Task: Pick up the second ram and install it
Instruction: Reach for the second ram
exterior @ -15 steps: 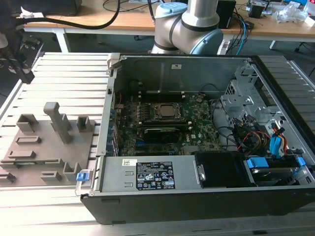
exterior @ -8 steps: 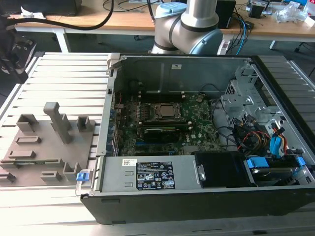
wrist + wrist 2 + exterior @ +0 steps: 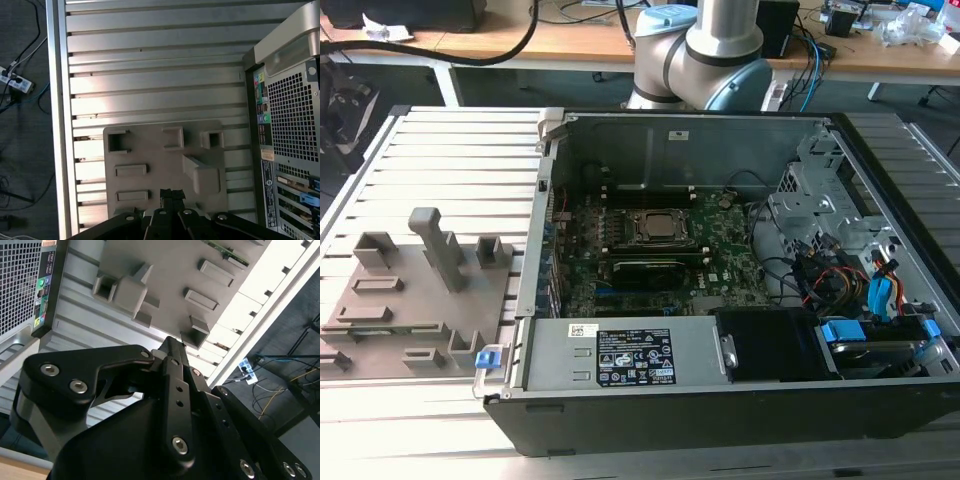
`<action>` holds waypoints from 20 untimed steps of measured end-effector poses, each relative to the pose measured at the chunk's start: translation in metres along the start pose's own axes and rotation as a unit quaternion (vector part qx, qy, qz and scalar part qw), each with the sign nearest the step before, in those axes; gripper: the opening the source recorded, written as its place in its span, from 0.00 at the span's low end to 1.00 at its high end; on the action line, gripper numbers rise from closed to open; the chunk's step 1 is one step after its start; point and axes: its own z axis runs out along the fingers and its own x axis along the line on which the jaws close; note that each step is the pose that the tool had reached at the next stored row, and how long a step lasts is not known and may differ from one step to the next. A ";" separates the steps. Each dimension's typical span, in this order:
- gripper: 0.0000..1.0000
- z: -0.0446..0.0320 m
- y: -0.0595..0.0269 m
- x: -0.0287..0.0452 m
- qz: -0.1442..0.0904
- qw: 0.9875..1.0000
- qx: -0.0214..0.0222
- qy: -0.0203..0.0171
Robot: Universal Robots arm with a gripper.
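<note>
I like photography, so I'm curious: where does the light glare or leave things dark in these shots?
In the first wrist view, glare whitens the slatted table beside the grey fixture plate; in the second wrist view, the same table bleaches toward its edge; in the exterior view, the open computer case leaves its motherboard in shade.

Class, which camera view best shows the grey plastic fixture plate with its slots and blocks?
The first wrist view: it looks straight down on the grey plastic fixture plate, laying out its slots. The exterior view shows it slanted, at the exterior view's left. The second wrist view shows part beyond the black gripper.
</note>
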 end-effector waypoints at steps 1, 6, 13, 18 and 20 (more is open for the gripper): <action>0.11 0.0000 -0.0015 0.0002 0.000 1.000 0.000 0.000; 0.11 0.0001 -0.0117 0.0010 0.000 1.000 0.000 0.000; 0.11 0.0010 -0.0365 0.0015 0.000 1.000 0.000 0.000; 0.11 0.0015 -0.0470 0.0007 0.000 1.000 0.000 0.000; 0.11 0.0015 -0.0470 0.0007 0.000 1.000 0.000 0.000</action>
